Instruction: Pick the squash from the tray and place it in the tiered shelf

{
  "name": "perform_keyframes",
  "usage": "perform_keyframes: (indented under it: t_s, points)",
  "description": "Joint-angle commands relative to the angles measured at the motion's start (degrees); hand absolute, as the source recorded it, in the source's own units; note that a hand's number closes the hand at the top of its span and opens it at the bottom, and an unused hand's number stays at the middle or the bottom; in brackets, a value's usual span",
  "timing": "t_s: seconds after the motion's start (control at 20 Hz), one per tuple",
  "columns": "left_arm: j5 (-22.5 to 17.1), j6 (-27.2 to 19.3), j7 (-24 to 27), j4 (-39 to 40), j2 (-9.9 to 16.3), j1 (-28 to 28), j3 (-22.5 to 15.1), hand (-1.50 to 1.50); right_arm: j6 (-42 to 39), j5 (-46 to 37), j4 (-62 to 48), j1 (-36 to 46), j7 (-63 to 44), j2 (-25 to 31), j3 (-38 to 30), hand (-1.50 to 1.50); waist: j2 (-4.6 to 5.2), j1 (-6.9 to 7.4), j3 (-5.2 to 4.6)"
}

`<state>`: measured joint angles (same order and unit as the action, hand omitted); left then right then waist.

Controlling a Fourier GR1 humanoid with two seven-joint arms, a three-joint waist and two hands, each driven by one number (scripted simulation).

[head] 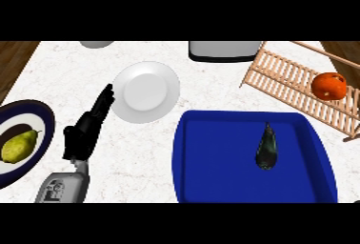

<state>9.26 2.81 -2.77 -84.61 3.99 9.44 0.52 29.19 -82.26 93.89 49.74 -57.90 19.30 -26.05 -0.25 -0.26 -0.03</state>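
Squash (267,147) lies in blue tray (211,181), right of centre, apart from shelf (295,86). Shelf carries 1 orange (329,86) only. Left hand (88,126) over table (141,157), fingers straight, holding nothing. Right hand unseen. We judge: squash's transfer to shelf left.

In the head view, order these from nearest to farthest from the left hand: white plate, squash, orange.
From the left hand:
1. White plate, just to its right.
2. Squash, in the blue tray.
3. Orange, on the wooden shelf, far right.
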Motion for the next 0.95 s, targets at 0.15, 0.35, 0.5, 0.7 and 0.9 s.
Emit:
perform_keyframes:
  t_s: [0.15, 0.35, 0.5, 0.7, 0.9]
  points:
    - [-0.2, -0.4, 2.1, 1.6, 0.6, -1.1, 1.3, 0.00, -14.9, 1.1, 18.8, -1.6, -8.9, 1.7, -6.9, -1.50, -0.49, -1.53, -0.04]
    - [0.9, -1.7, 0.3, 0.1, -1.5, -2.6, -0.7, 0.00, -27.8, 4.3, 30.3, -7.0, -11.0, -0.7, -9.6, -1.50, -1.14, -2.86, -0.02]
    - [0.3, -1.3, -1.9, -2.4, 0.2, -1.5, 0.8, 0.00, -36.6, 7.8, 38.4, -10.4, -11.2, -1.0, -12.5, -1.50, -1.49, -3.36, -0.01]
    - [-0.3, -1.0, 0.8, 0.8, 1.0, -2.1, 2.2, 0.00, -47.4, 13.3, 48.9, -17.3, -9.7, -2.8, -16.2, -1.50, -1.34, -4.32, -0.05]
    - [0.6, -1.9, 0.3, -2.3, -0.1, -4.1, 0.8, 0.00, -51.7, 19.3, 58.0, -21.2, -8.7, -6.8, -21.8, -1.50, -1.47, -3.86, 0.06]
